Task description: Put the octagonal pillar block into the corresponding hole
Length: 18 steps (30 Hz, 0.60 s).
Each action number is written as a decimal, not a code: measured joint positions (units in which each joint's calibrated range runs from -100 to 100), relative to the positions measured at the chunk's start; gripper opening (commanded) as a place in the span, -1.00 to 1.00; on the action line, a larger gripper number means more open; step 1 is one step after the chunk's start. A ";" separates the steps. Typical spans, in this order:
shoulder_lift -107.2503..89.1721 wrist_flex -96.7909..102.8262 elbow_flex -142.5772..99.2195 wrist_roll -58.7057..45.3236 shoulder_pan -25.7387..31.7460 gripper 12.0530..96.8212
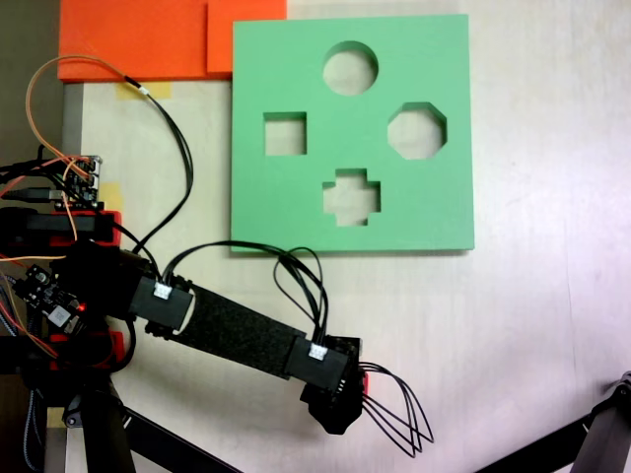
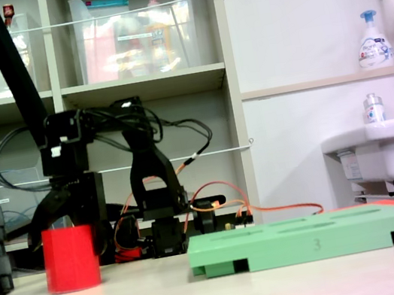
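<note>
Tabletop check — gripper (image 2: 66, 235) jaws straddle the block (image 2: 70, 259), grip state unclear; octagonal hole (image 1: 417, 131) in the board (image 1: 286, 207) empty — transfer outstanding.

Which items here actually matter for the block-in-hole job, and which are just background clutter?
Belongs to the job:
- red octagonal block, standing on the table
- octagonal hole in the green foam board
- gripper, jaws either side of the block

Lying about:
- orange foam sheets
- round hole, square hole, cross hole
- soap bottle
- sink
</note>
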 measured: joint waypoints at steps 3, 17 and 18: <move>0.27 -1.17 -0.20 0.00 -0.20 -0.38; 1.37 -6.56 7.35 1.37 -0.05 -0.55; 1.09 -6.66 7.45 1.47 -0.05 -0.55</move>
